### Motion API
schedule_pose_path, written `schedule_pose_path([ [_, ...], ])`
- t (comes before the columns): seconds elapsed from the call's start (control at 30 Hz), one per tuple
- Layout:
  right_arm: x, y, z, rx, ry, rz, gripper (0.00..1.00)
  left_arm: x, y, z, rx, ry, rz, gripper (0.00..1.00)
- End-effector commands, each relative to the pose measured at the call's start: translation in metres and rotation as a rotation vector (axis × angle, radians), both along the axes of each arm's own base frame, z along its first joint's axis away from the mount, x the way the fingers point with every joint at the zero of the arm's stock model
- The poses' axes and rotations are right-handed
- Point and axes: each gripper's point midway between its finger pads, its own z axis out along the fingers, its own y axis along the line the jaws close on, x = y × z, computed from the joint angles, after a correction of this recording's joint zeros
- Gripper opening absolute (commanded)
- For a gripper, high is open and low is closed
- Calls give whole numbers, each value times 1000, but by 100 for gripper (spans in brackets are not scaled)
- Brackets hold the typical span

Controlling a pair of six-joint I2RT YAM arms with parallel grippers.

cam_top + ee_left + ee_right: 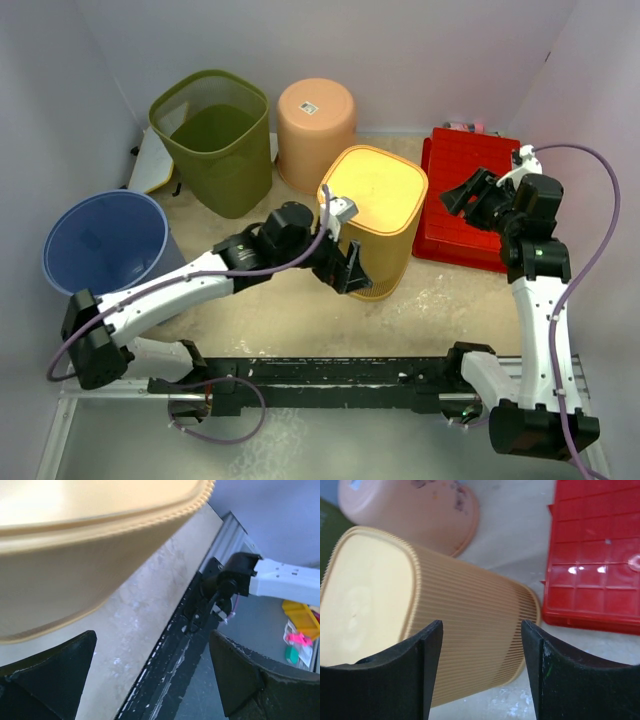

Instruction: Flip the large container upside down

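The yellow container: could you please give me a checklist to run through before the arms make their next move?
1. Yellow container base up, rim down on the table: ok.
2. Left gripper open, gripping nothing: ok.
3. Left gripper apart from the container's wall: cannot tell; it sits close beside it.
4. Right gripper open, apart from the container: ok.
5. Rim flat on the table all round: cannot tell; far side hidden.
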Motion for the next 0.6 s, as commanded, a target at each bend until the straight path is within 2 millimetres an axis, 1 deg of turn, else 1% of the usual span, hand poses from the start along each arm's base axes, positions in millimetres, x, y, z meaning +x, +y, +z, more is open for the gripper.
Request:
schedule_pose_path([
  [0.0,-8,-38,7,-82,1,-219,68,10,-36,39,-169,-74,-16,90],
  [0.07,-11,-40,12,-91,-22,-234,68,26,-37,39,-174,-111,51,91],
  [0.1,-14,-40,16,-95,-37,-237,68,37,-37,35,-154,-132,91,91],
  [0.13,-16,-41,18,-99,-46,-238,69,47,-36,36,-144,-156,124,92],
  [0.23,-19,-38,20,-105,-57,-221,69,81,-37,32,-131,-177,202,92],
  [0.37,-23,-27,20,-92,-71,-154,69,131,-36,26,-188,-126,247,92],
  [0.4,-24,-22,20,-92,-83,-123,69,140,-37,26,-197,-125,254,92],
  [0.47,-23,-20,24,-108,-115,-100,69,156,-41,24,-187,-139,270,92],
  [0.57,-26,-7,23,-100,-131,-18,69,178,-51,18,-154,-170,289,92],
])
